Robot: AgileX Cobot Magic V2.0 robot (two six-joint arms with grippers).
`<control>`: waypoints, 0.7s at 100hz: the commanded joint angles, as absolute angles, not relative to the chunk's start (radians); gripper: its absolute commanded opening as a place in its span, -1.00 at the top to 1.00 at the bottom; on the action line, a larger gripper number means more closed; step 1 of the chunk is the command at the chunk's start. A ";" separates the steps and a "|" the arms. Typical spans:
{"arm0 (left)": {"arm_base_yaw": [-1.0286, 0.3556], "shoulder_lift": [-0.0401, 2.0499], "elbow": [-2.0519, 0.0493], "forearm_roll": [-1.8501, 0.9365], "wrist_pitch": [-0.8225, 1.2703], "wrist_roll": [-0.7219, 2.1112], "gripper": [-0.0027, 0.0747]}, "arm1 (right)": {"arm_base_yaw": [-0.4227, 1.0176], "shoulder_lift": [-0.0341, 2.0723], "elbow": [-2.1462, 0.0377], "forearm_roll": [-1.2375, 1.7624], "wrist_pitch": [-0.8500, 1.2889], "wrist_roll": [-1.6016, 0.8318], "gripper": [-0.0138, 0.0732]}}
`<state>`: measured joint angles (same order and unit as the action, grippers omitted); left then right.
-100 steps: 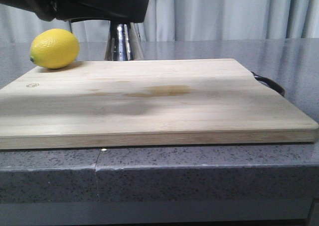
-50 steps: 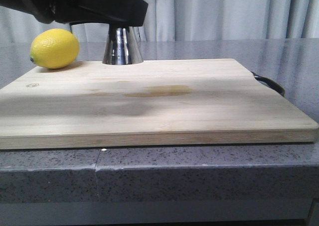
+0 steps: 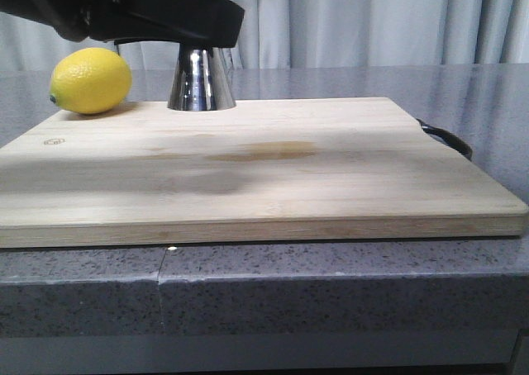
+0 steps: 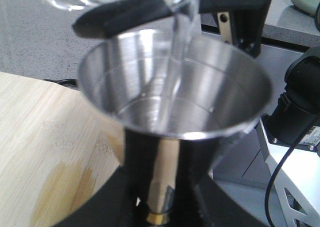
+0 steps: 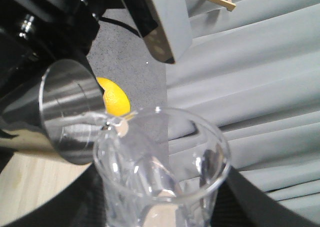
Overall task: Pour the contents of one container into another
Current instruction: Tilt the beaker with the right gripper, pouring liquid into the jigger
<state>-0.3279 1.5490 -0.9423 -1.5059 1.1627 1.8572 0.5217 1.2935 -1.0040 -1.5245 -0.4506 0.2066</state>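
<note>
- The small clear glass beaker (image 5: 160, 172) is tipped, its pouring lip over the open mouth of the polished steel hourglass-shaped jigger (image 4: 175, 94); a thin clear stream (image 4: 175, 62) falls into the cup.
- The left end effector (image 4: 160, 197) is clamped around the jigger's waist at the brass band (image 4: 159, 218).
- The right end effector's dark fingers (image 5: 250, 202) flank the beaker, apparently gripping it.
- The jigger is held in the air above the pale wooden cutting board (image 3: 273, 168) on the grey speckled tabletop (image 3: 331, 280), near a yellow lemon (image 3: 90, 80).
</note>
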 commanded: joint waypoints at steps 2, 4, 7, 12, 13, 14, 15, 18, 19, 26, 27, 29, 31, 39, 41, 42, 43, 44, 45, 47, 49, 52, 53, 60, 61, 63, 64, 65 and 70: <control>-0.335 1.518 -0.969 -1.573 1.227 1.849 0.98 | 0.523 1.259 -1.040 -1.511 -0.459 0.201 0.22; -0.339 1.518 -0.969 -1.570 1.227 1.847 0.98 | 0.523 1.259 -1.040 -1.515 -0.458 0.201 0.22; -0.341 1.518 -0.969 -1.568 1.227 1.847 0.98 | 0.523 1.259 -1.040 -1.521 -0.458 0.201 0.22; -0.352 1.518 -0.969 -1.564 1.227 1.847 0.98 | 0.523 1.259 -1.040 -1.520 -0.456 0.201 0.22; -0.355 1.518 -0.969 -1.564 1.227 1.847 0.98 | 0.523 1.259 -1.040 -1.520 -0.456 0.201 0.22; -0.355 1.518 -0.969 -1.562 1.227 1.847 0.98 | 0.523 1.259 -1.040 -1.520 -0.456 0.201 0.22; -0.359 1.518 -0.969 -1.563 1.225 1.847 0.98 | 0.523 1.259 -1.040 -1.520 -0.456 0.201 0.22; -0.364 1.518 -0.969 -1.563 1.222 1.847 0.98 | 0.523 1.259 -1.040 -1.520 -0.456 0.201 0.22; -0.367 1.518 -0.969 -1.563 1.222 1.847 0.98 | 0.523 1.259 -1.040 -1.520 -0.454 0.201 0.22; -0.382 1.518 -0.969 -1.562 1.213 1.847 0.98 | 0.523 1.259 -1.040 -1.521 -0.454 0.201 0.22; -0.384 1.518 -0.969 -1.562 1.213 1.847 0.98 | 0.523 1.259 -1.040 -1.523 -0.454 0.201 0.22; -0.387 1.518 -0.969 -1.562 1.211 1.847 0.98 | 0.523 1.259 -1.040 -1.523 -0.454 0.201 0.22; -0.388 1.518 -0.969 -1.562 1.211 1.847 0.98 | 0.523 1.259 -1.040 -1.523 -0.454 0.201 0.22; -0.390 1.518 -0.969 -1.562 1.195 1.847 0.98 | 0.523 1.259 -1.040 -1.528 -0.452 0.201 0.22; -0.390 1.518 -0.969 -1.562 1.192 1.847 0.98 | 0.523 1.259 -1.040 -1.528 -0.452 0.201 0.22; -0.390 1.518 -0.969 -1.562 1.190 1.847 0.98 | 0.523 1.259 -1.040 -1.528 -0.452 0.201 0.22; -0.390 1.518 -0.969 -1.562 1.187 1.847 0.98 | 0.523 1.259 -1.040 -1.528 -0.452 0.201 0.22; -0.390 1.518 -0.969 -1.562 1.185 1.847 0.98 | 0.523 1.259 -1.040 -1.528 -0.452 0.201 0.22; -0.390 1.518 -0.969 -1.562 1.185 1.847 0.98 | 0.523 1.259 -1.040 -1.528 -0.452 0.201 0.22; -0.390 1.518 -0.969 -1.562 1.183 1.847 0.98 | 0.523 1.259 -1.040 -1.529 -0.452 0.201 0.22; -0.390 1.518 -0.969 -1.562 1.181 1.847 0.98 | 0.523 1.259 -1.040 -1.531 -0.452 0.201 0.22; -0.390 1.518 -0.969 -1.562 1.181 1.847 0.98 | 0.523 1.256 -1.040 -1.531 -0.452 0.201 0.22; -0.390 1.518 -0.969 -1.562 1.181 1.847 0.98 | 0.523 1.256 -1.040 -1.533 -0.452 0.201 0.22; -0.390 1.518 -0.969 -1.562 1.181 1.847 0.98 | 0.523 1.252 -1.040 -1.540 -0.452 0.201 0.22; -0.390 1.518 -0.969 -1.562 1.181 1.847 0.98 | 0.523 1.251 -1.040 -1.541 -0.452 0.201 0.22; -0.390 1.518 -0.969 -1.562 1.181 1.847 0.98 | 0.523 1.251 -1.040 -1.541 -0.452 0.201 0.22; -0.390 1.518 -0.969 -1.562 1.181 1.847 0.98 | 0.523 1.249 -1.040 -1.541 -0.452 0.201 0.22; -0.390 1.518 -0.969 -1.562 1.181 1.847 0.98 | 0.523 1.250 -1.040 -1.541 -0.450 0.201 0.22; -0.390 1.518 -0.969 -1.562 1.179 1.847 0.98 | 0.523 1.249 -1.040 -1.545 -0.449 0.201 0.22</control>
<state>-0.3802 1.5490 -0.9423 -1.4902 1.1403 1.8567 0.5217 1.2903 -1.0040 -1.5666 -0.4506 0.2045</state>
